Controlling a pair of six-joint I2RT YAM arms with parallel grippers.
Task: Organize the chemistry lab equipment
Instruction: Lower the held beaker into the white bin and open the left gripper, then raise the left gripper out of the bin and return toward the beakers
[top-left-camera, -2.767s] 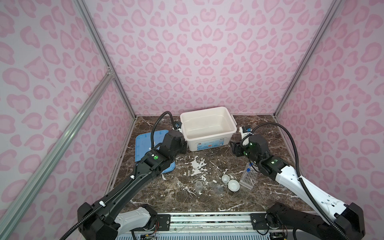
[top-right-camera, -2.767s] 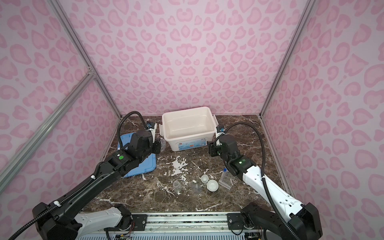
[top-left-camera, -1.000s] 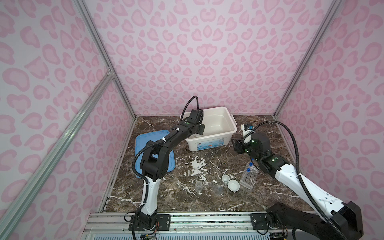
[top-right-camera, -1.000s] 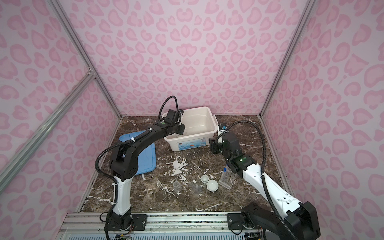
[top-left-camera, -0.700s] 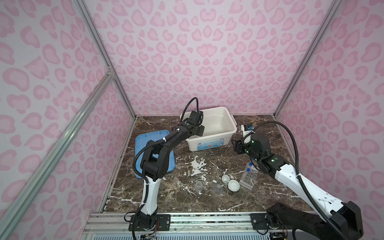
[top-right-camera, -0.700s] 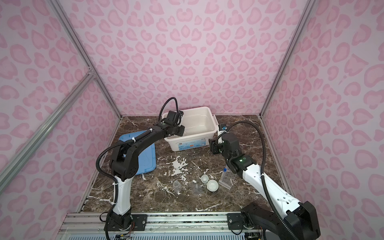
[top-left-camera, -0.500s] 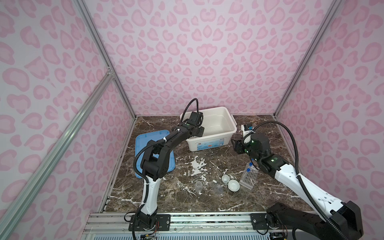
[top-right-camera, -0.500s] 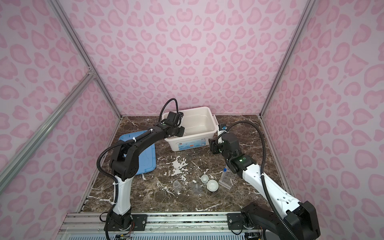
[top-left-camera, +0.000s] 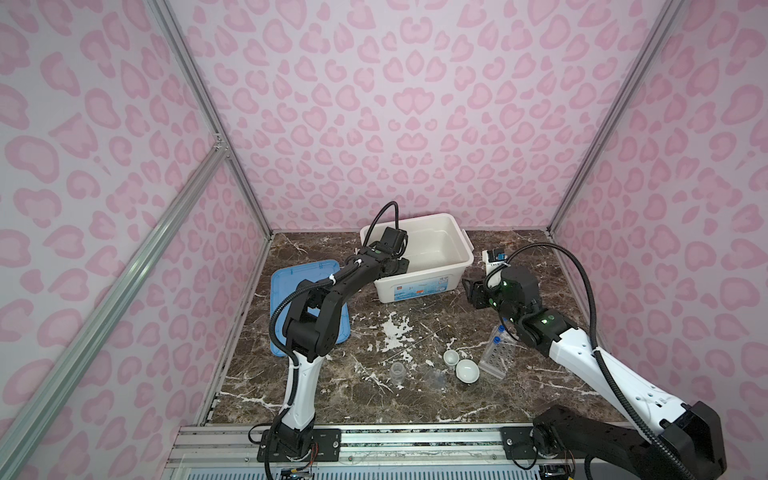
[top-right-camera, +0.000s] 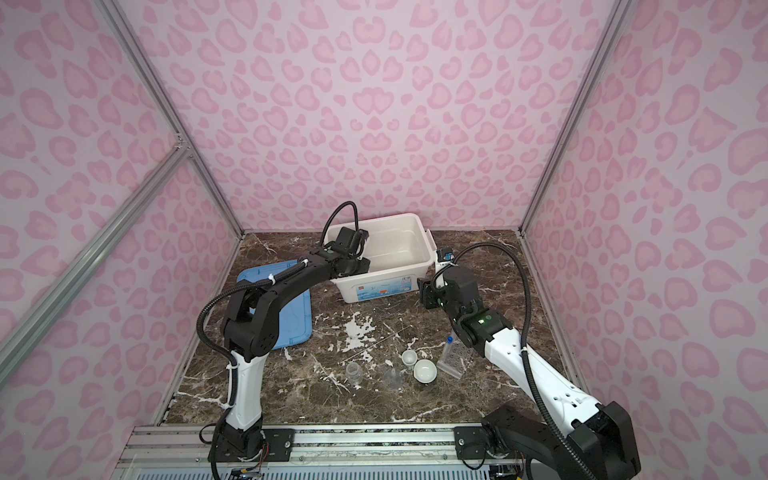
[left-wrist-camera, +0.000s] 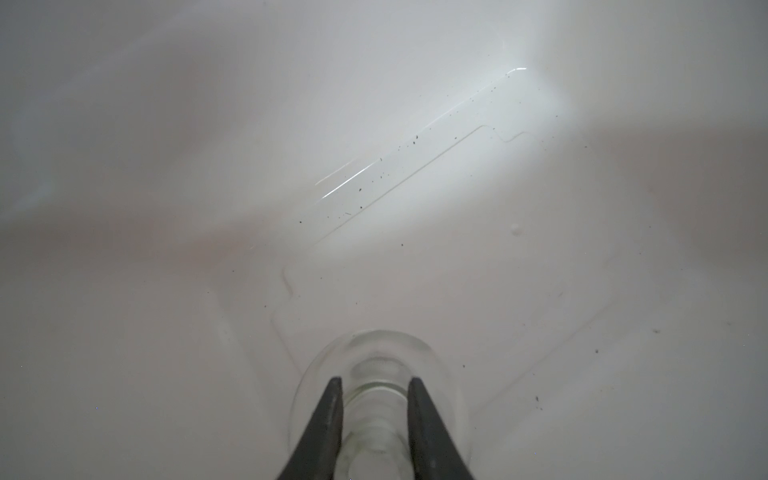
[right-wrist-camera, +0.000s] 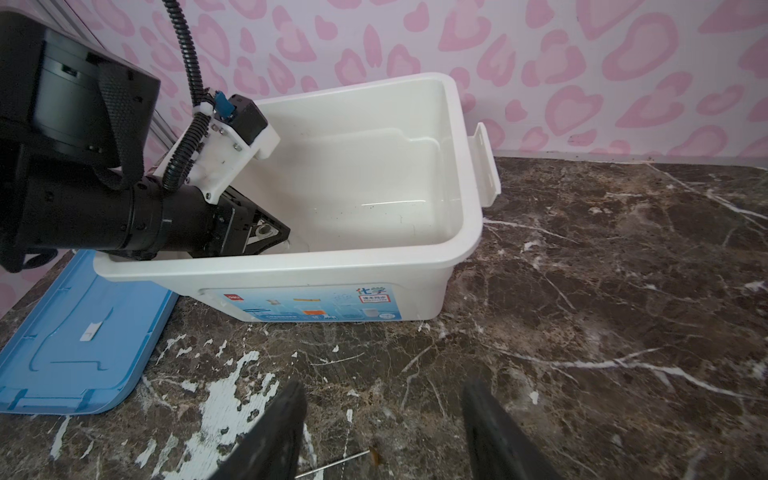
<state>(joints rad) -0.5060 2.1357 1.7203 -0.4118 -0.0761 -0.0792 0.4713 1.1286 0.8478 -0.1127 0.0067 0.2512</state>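
Flask, neck clamped in left gripper, is now low inside white storage box after the arm swung in from outside, so first item nearly stowed; right gripper gapes empty over table.

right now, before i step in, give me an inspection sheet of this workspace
surface: marble tabletop, white scuffs mid-table
job's things: one flask held inside the storage box; two clear flasks, two white dishes, tube rack on the table, front right
clutter: blue lid flat, left of the box
grippers: left gripper shut on the flask's neck; right gripper open, empty, beside the box
cables: black hoses looping over both arms
surroundings: pink patterned walls, metal frame
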